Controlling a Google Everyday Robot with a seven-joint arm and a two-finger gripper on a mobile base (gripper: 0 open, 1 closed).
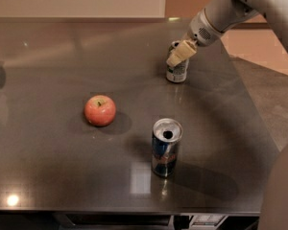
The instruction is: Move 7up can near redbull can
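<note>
The 7up can (177, 72), silver-white with green markings, stands upright at the back right of the dark table (48, 56). My gripper (180, 54) comes in from the upper right and sits over the can's top and upper front, hiding most of its top. The redbull can (166, 148), blue and silver with an open silver top, stands upright near the table's front edge, well in front of the 7up can.
A red apple (100, 110) lies left of the redbull can. The table's right edge (245, 95) runs well to the right of the 7up can, with floor beyond it. My arm (240, 8) spans the upper right corner.
</note>
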